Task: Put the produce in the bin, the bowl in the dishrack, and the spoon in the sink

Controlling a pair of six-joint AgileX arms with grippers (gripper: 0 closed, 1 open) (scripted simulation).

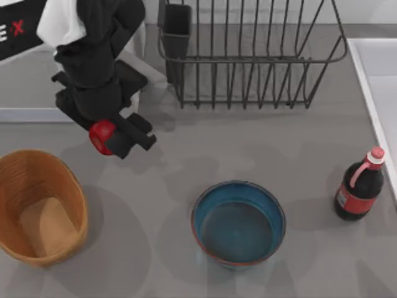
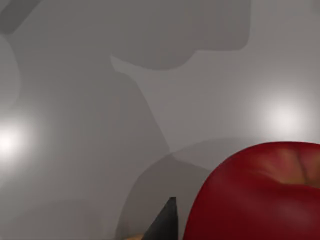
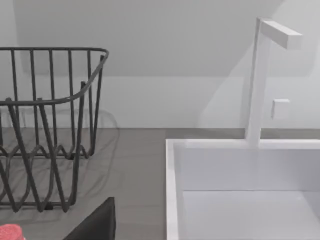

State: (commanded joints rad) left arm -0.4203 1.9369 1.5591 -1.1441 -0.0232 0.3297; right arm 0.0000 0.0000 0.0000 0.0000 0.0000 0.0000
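Gripping the produce [image 1: 101, 135], left tool [image 1: 115, 138] closed (above table), bottle [image 1: 360, 186] label unreadable.

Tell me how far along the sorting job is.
Nothing is placed yet. The left gripper holds the red fruit above the table, right of the empty basket. The bowl sits on the table, the dishrack stands empty.

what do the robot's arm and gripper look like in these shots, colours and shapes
The left arm is matte black and built of blocky, angular segments, with a white casing section near its upper end. Its left gripper ends in flat, squared black fingers. In the right wrist view, a dark wedge-shaped tip of the right gripper is black too. No cables stand out, but white lettering and a red X do.
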